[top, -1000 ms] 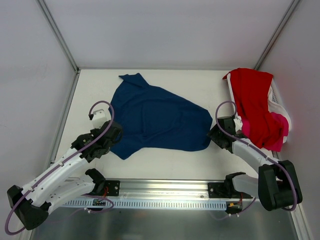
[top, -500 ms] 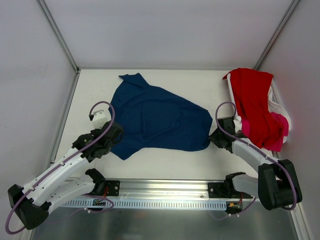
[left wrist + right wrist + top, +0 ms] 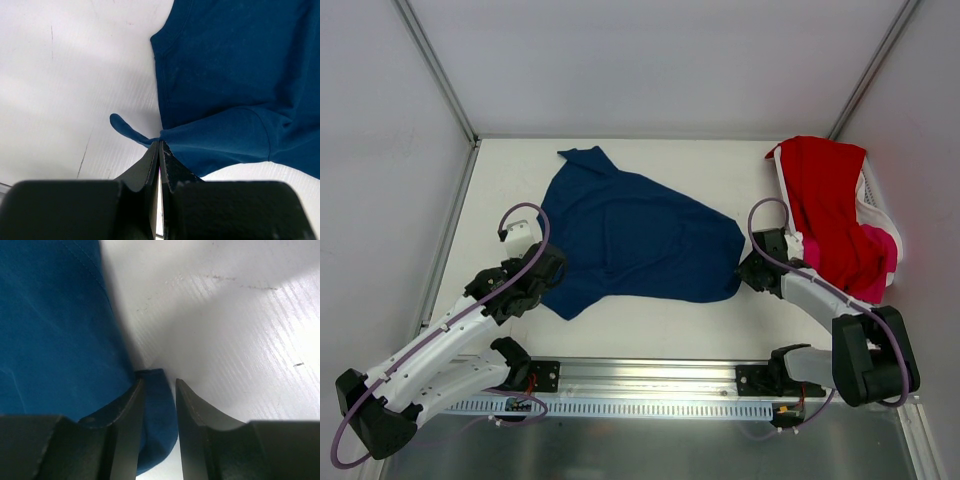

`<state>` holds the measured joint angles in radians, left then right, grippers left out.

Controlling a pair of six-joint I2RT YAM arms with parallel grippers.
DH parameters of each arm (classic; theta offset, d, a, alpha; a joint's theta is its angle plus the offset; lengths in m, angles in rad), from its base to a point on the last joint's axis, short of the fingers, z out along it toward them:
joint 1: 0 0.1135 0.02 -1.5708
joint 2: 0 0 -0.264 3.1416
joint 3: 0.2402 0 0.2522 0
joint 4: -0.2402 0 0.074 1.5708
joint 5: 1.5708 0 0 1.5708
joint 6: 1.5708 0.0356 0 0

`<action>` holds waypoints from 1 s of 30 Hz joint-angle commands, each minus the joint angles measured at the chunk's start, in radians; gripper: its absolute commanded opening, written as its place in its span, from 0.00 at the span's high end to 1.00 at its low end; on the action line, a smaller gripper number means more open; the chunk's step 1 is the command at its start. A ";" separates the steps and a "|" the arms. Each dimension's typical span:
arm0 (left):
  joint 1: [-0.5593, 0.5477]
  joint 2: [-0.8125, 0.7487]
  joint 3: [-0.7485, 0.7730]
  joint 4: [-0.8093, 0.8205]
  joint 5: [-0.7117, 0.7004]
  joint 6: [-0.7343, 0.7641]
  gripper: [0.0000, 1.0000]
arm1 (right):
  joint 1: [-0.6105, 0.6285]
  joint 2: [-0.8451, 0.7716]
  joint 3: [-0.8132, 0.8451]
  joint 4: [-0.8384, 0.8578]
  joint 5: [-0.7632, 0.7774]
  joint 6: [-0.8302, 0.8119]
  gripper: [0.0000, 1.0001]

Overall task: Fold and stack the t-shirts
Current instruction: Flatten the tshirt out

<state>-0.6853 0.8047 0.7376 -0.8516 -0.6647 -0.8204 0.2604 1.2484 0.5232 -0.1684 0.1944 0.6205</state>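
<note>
The navy t-shirt [image 3: 630, 235] lies spread and crumpled on the white table, with no print showing. My left gripper [image 3: 552, 268] is at its near left edge and, in the left wrist view, is shut [image 3: 159, 144] on a pinch of the navy hem [image 3: 210, 140]. My right gripper [image 3: 748, 270] is at the shirt's near right corner. In the right wrist view its fingers [image 3: 159, 382] stand slightly apart, with the navy corner [image 3: 157, 405] between them. The red t-shirt [image 3: 830, 205] and the pink t-shirt [image 3: 875, 262] hang over the basket at the right.
The white plastic basket [image 3: 873, 200] stands at the table's right edge, close behind my right arm. Grey walls enclose the table on the left, back and right. A metal rail [image 3: 650, 385] runs along the near edge.
My right gripper has edged slightly in toward the shirt's near right corner. The left arm and the shirts have barely moved.
</note>
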 commanded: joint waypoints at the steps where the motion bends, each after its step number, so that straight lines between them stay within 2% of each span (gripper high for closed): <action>1: 0.006 -0.007 -0.004 -0.009 -0.027 -0.006 1.00 | 0.007 0.037 0.003 -0.046 -0.016 -0.005 0.66; 4: 0.006 -0.007 -0.004 -0.009 -0.029 -0.006 1.00 | 0.008 0.046 0.011 -0.042 -0.019 -0.013 0.73; 6: 0.006 -0.006 -0.004 -0.009 -0.029 -0.006 1.00 | 0.008 0.055 0.018 -0.042 -0.021 -0.016 0.82; 7: 0.006 -0.007 -0.004 -0.009 -0.029 -0.006 1.00 | 0.008 0.059 0.020 -0.042 -0.024 -0.018 0.91; 9: 0.006 -0.006 -0.004 -0.009 -0.029 -0.008 1.00 | 0.010 0.066 0.027 -0.042 -0.026 -0.021 0.99; 20: 0.006 0.016 0.019 -0.006 -0.027 0.006 1.00 | 0.025 0.016 0.018 -0.068 -0.013 -0.034 0.99; 24: 0.006 0.002 0.127 -0.010 -0.001 0.087 1.00 | 0.051 -0.176 0.061 -0.248 0.056 -0.061 0.99; 26: 0.006 -0.010 0.173 -0.009 0.017 0.112 1.00 | 0.063 -0.323 0.102 -0.327 0.101 -0.088 0.99; 28: 0.006 -0.012 0.242 -0.009 0.046 0.141 1.00 | 0.069 -0.447 0.190 -0.437 0.128 -0.106 0.99; 30: 0.006 -0.013 0.310 -0.006 0.075 0.170 1.00 | 0.071 -0.506 0.301 -0.541 0.154 -0.137 0.99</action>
<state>-0.6853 0.8089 0.9466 -0.8658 -0.6292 -0.7265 0.3241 0.8379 0.6621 -0.5159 0.2653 0.5407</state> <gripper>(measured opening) 0.005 0.011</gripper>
